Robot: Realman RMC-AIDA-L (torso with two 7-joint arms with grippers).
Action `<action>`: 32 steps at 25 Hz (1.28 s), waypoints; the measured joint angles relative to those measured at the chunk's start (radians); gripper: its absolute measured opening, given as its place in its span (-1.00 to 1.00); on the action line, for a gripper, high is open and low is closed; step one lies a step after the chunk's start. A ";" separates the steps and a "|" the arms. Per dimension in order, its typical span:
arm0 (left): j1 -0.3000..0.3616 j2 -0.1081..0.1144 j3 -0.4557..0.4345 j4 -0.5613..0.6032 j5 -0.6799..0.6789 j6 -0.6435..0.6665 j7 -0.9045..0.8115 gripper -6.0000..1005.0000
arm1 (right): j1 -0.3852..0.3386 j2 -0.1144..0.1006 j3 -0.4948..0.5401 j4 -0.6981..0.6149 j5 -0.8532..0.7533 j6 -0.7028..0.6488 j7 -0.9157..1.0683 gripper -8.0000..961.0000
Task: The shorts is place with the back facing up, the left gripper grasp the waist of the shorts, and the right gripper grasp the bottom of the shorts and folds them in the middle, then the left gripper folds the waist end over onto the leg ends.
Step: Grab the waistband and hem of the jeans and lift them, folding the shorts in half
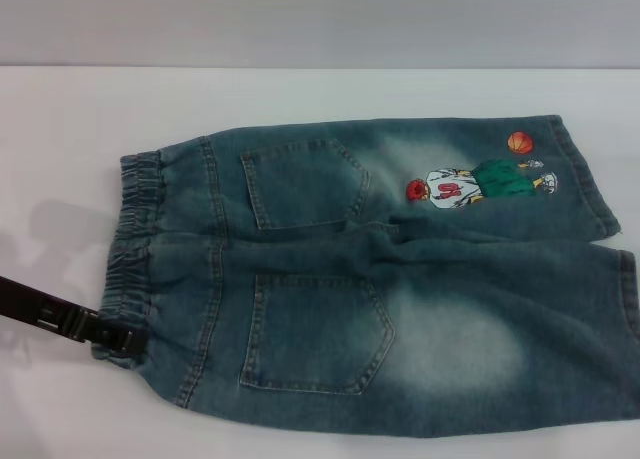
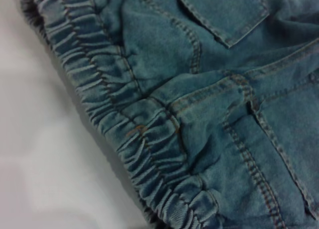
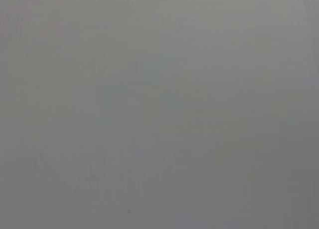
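The blue denim shorts (image 1: 380,279) lie flat on the white table with the back up, both patch pockets (image 1: 315,329) showing. The gathered waist (image 1: 140,249) points left, and the leg hems (image 1: 592,179) reach the right edge of the head view. A cartoon print (image 1: 470,184) with an orange ball marks the far leg. My left gripper (image 1: 125,337) comes in low from the left and meets the near corner of the waist. The left wrist view is filled by the elastic waistband (image 2: 114,104) and the seat seam. The right gripper is out of view, and its wrist view is plain grey.
The white table (image 1: 80,129) runs back to a grey wall (image 1: 320,19). Bare tabletop shows to the left of the waist and behind the shorts. The near leg runs off the right edge of the head view.
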 joint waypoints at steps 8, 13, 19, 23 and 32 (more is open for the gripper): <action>-0.007 -0.009 0.000 -0.011 0.039 0.004 0.002 0.41 | -0.005 0.003 0.005 -0.001 0.000 -0.002 0.000 0.36; -0.007 -0.018 -0.006 0.014 0.040 0.009 0.004 0.39 | -0.005 0.003 0.005 0.000 0.000 -0.003 0.000 0.36; -0.008 -0.014 -0.001 0.025 0.040 0.002 0.004 0.37 | -0.008 0.003 0.006 0.001 0.000 -0.002 0.000 0.36; -0.008 -0.010 -0.001 0.025 0.041 -0.003 0.004 -0.06 | -0.009 0.003 0.007 0.002 0.000 -0.002 0.000 0.36; -0.011 -0.009 0.001 0.026 0.051 0.003 -0.002 -0.72 | -0.011 0.004 0.007 0.002 0.000 -0.002 0.000 0.36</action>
